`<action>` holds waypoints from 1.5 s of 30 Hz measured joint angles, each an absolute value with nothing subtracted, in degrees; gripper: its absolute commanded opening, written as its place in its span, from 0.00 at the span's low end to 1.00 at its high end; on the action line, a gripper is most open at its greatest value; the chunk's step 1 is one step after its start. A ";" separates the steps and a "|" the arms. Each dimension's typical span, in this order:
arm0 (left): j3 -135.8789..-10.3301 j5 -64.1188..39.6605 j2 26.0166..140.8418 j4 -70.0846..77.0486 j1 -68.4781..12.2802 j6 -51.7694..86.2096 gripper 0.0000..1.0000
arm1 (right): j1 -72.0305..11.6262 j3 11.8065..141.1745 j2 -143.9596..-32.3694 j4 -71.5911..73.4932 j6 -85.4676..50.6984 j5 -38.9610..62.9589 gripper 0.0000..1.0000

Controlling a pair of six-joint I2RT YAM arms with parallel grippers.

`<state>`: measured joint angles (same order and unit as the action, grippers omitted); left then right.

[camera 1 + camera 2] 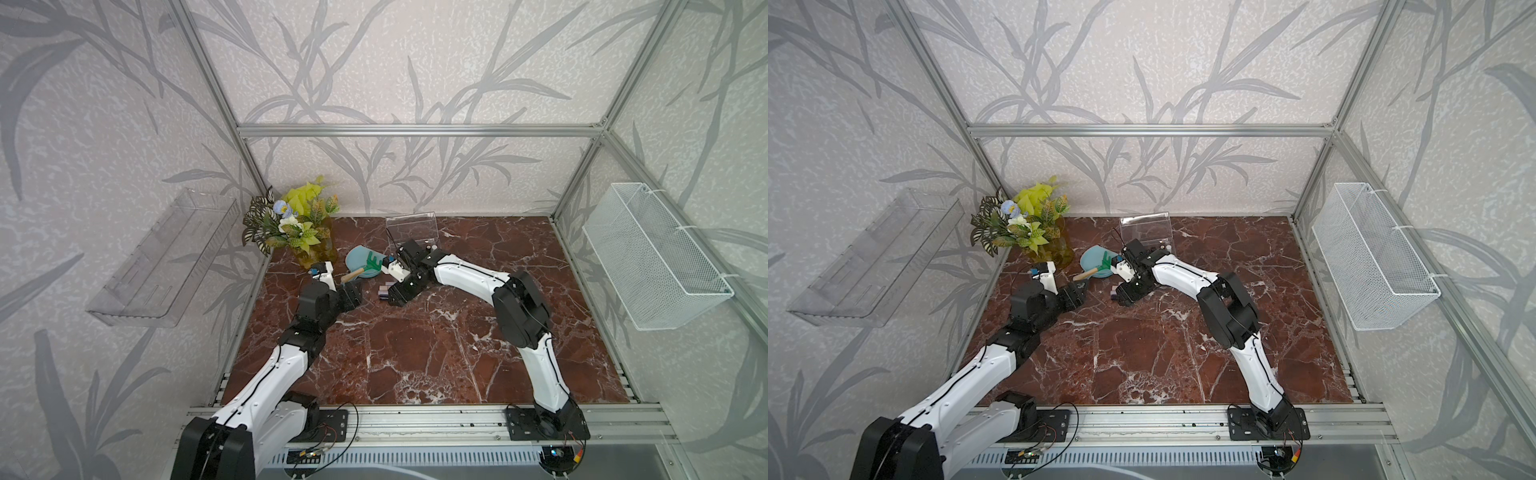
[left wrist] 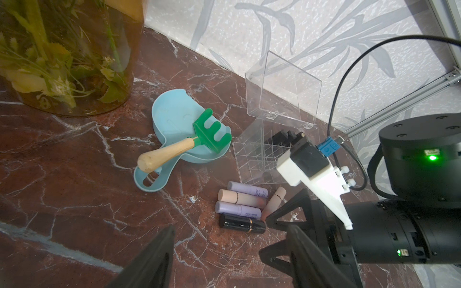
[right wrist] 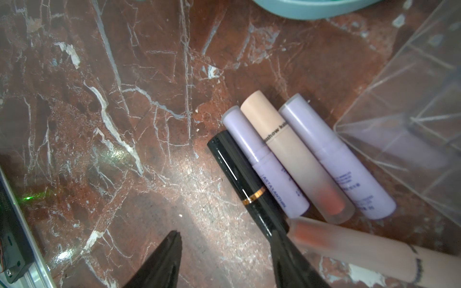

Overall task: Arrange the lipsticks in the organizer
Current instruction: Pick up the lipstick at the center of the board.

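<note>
right tool (image 3: 224, 234): jaws apart, nothing between them; bare bench (image 3: 124, 149) shows in the gap. one finger (image 3: 294, 261) overlaps one end of the black lipstick (image 3: 237, 172); contact cannot be told. left tool (image 1: 356, 296): jaws apart, empty, above the bench, near the loose tubes and apart from them.

next to the black lipstick, side by side, lie a lilac lipstick (image 3: 264, 162), a pink lipstick (image 3: 291, 154) and a second lilac lipstick (image 3: 336, 159). a second pink lipstick (image 3: 349, 246) lies crosswise at their ends. all five lie flat on the bench, outside the organizer (image 2: 257, 154), just beside its wall.

the organizer stands near the middle of the bench's far edge, lid (image 2: 282, 92) raised upright. dark lipsticks (image 2: 284, 136) stand in its rear compartments; their number cannot be told. a blue scoop (image 2: 174, 119), beside the organizer toward the bench's left edge, carries a green rake (image 2: 212, 132). a vase of plants (image 2: 74, 62) occupies the far left corner.
</note>
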<state>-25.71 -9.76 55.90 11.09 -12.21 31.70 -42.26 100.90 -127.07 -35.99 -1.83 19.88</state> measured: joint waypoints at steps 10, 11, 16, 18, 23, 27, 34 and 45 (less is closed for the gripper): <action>-25.85 -9.78 55.64 10.66 -12.21 31.51 0.73 | -42.26 102.91 -130.58 -36.45 -1.80 19.77 0.58; -25.93 -9.78 55.61 10.63 -12.21 31.51 0.72 | -42.26 103.13 -130.67 -36.62 -1.83 19.77 0.57; -26.22 -9.78 55.59 10.50 -12.21 31.48 0.73 | -42.28 103.42 -130.72 -36.80 -1.85 19.46 0.56; -26.22 -9.78 55.59 10.31 -12.21 31.48 0.72 | -42.33 103.42 -130.72 -36.93 -1.87 18.92 0.55; -26.24 -9.82 55.59 10.04 -12.21 31.48 0.73 | -42.89 103.39 -130.72 -37.80 -1.83 16.73 0.55; -26.65 -10.11 55.59 9.67 -12.21 31.48 0.73 | -44.16 103.39 -130.72 -38.17 -1.83 14.39 0.54; -26.96 -10.20 55.57 9.50 -12.21 31.51 0.72 | -46.13 103.33 -130.82 -38.44 -1.89 10.92 0.48; -26.96 -10.24 54.61 9.45 -12.21 31.53 0.73 | -47.16 101.82 -130.47 -36.82 -1.89 8.08 0.23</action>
